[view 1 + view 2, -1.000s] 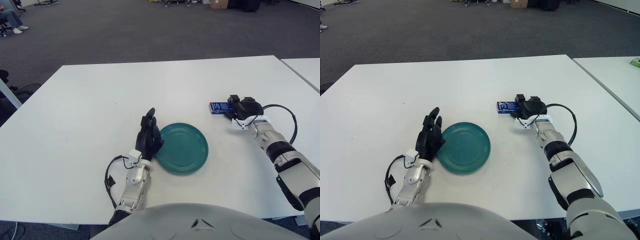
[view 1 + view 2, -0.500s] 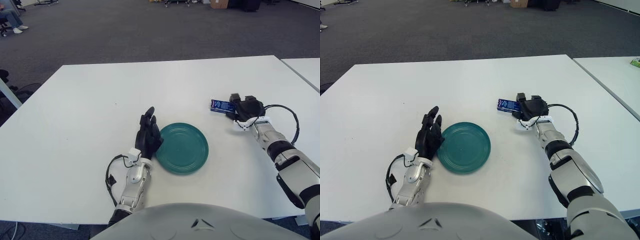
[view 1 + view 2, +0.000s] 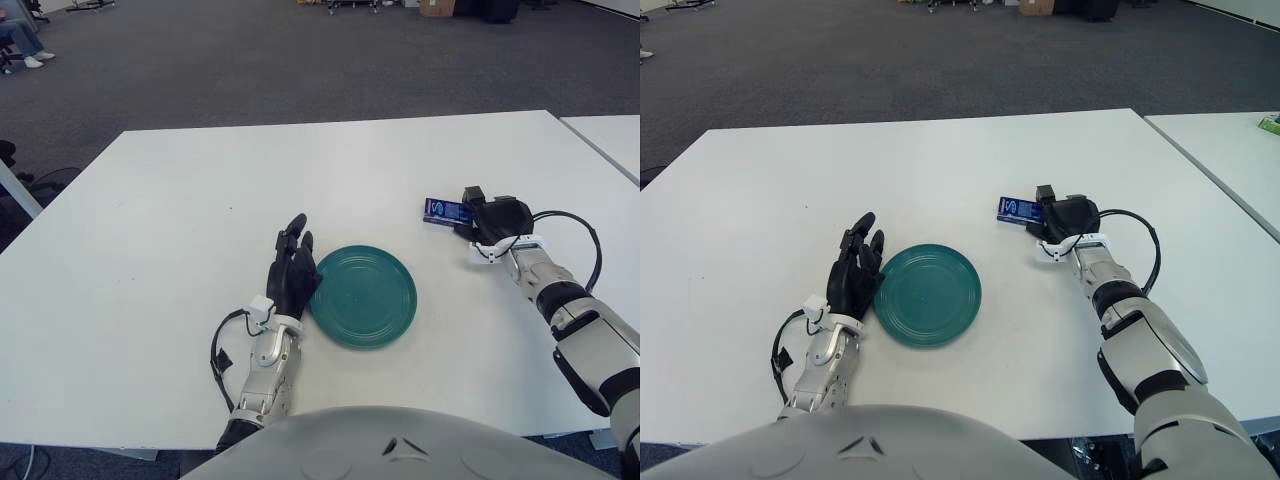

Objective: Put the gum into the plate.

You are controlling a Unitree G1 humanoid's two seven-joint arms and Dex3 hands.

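A blue pack of gum (image 3: 440, 210) is held in my right hand (image 3: 487, 219), resting on the white table, to the right of and behind the plate. The fingers are curled on the pack's right end. The round teal plate (image 3: 364, 295) lies flat on the table near the front middle. My left hand (image 3: 291, 274) stands upright with fingers spread and empty, right against the plate's left rim. The same scene shows in the right eye view, with the gum (image 3: 1016, 209) and the plate (image 3: 928, 293).
The white table (image 3: 200, 220) stretches wide to the left and back. A second white table (image 3: 610, 135) stands at the far right. Grey carpet floor lies beyond the far edge.
My right hand has turned the gum slightly on the table and drawn it slightly right and back. My left hand has shifted a little to the left beside the plate.
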